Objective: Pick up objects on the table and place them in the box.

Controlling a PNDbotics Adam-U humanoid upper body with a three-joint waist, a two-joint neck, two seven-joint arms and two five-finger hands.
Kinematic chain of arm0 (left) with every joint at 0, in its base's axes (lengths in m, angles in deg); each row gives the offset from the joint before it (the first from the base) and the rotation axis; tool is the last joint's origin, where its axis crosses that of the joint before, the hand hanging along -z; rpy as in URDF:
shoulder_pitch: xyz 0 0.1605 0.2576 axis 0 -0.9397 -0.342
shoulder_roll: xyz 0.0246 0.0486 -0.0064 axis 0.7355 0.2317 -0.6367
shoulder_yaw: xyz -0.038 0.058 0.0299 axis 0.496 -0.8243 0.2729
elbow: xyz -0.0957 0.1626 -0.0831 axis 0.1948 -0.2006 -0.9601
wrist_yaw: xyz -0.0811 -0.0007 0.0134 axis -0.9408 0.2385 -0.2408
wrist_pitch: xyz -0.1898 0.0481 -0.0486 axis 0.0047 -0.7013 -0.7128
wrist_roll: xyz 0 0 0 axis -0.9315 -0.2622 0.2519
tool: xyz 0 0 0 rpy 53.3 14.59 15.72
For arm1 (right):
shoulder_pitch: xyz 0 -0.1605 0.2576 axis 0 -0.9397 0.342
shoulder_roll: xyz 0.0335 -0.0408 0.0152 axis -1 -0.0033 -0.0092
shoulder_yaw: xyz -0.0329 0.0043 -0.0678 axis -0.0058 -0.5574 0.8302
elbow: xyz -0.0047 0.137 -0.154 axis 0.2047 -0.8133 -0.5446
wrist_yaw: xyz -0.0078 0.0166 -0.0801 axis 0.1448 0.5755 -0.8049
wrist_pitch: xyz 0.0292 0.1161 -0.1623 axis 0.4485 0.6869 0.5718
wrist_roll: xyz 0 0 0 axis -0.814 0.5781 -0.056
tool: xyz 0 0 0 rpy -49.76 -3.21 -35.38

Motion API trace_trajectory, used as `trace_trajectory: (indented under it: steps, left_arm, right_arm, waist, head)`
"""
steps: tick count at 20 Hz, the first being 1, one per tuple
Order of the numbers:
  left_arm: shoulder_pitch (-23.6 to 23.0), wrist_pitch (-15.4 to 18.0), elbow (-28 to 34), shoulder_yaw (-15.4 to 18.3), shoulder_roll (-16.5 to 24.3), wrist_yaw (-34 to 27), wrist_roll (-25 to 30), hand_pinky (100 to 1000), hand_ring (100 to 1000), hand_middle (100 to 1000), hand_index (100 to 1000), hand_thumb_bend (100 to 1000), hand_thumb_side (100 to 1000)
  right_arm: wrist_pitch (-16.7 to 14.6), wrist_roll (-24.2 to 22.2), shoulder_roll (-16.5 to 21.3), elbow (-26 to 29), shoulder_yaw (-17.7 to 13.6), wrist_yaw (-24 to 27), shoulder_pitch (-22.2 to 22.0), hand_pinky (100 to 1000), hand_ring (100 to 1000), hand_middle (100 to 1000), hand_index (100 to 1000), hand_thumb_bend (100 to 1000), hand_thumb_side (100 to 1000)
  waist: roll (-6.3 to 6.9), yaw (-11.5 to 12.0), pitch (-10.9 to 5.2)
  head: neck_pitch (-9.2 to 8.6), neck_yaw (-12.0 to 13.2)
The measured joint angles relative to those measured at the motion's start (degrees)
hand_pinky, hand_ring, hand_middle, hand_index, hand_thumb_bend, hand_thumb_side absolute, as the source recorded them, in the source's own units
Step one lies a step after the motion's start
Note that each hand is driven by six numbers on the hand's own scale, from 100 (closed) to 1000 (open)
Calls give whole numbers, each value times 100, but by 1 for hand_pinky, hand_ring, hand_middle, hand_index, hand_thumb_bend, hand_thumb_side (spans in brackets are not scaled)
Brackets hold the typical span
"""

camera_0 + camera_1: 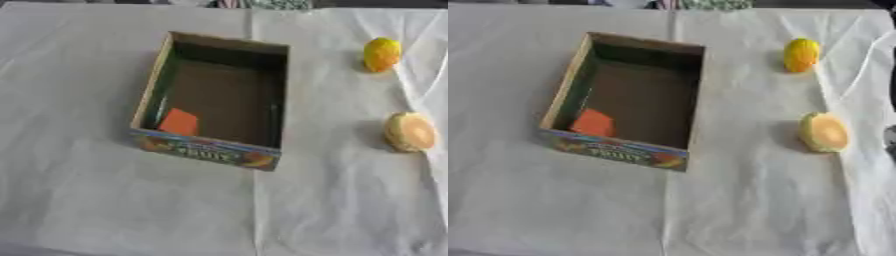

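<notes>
Table (87, 200): covered with a creased white cloth; carried all items listed.

Box (153, 80): open-topped cardboard carton, printed front panel toward the near edge, standing left of the table's centre. Long axis ran near to far, slightly askew. An orange block lay inside at the near left corner, leaning against the wall; the other floor space looked bare.

Round pale item (409, 131): disc-like, cream rim with an orange-tan face, like a halved fruit or bun. Lay near the right edge, well apart from the box, tipped on its side with the flat face turned toward the right edge. Judged light and rigid if a toy; a hold across the rim, thumb opposite fingers, seemed best, since the flat face offered little purchase.

Yellow item (381, 54): small oval, lemon-like, toward the far right corner, well apart from the round item. Long axis ran roughly near to far. Judged light, smooth, liable to roll; a hold across the short middle would suit.

Robot hand, left and right: neither appeared in either view; whether open or closed could not be told.
</notes>
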Motion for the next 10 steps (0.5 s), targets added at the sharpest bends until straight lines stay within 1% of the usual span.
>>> trace_trajectory:
  steps: [2, 4, 7, 10]
  left_arm:
    - [-3, 0, 0, 0, 0, 1, 0, 746, 789, 773, 865, 252, 539]
    - [-12, -1, 0, 0, 2, 2, -1, 746, 789, 773, 865, 252, 539]
    - [-49, -10, 0, 0, 9, 9, -10, 746, 789, 773, 865, 251, 540]
    - [-55, -14, 0, 0, 29, 19, -14, 746, 788, 773, 865, 249, 541]
  right_arm:
    - [48, -50, 205, 0, 5, -141, -88, 823, 771, 771, 775, 100, 763]
    - [158, -166, 509, 0, 37, -395, -242, 832, 786, 789, 794, 100, 786]
    - [410, -467, 1077, 0, 81, -946, -560, 844, 800, 798, 810, 105, 813]
    - [698, -811, 1625, 1, 130, -1562, -909, 857, 814, 805, 829, 126, 801]
  waist:
    - [-8, 0, 0]
    - [-25, -3, 0]
    - [-55, -42, 0]
    - [-74, -75, -1]
  head:
    - [0, 9]
    - [0, 28]
    - [0, 70]
    - [0, 106]
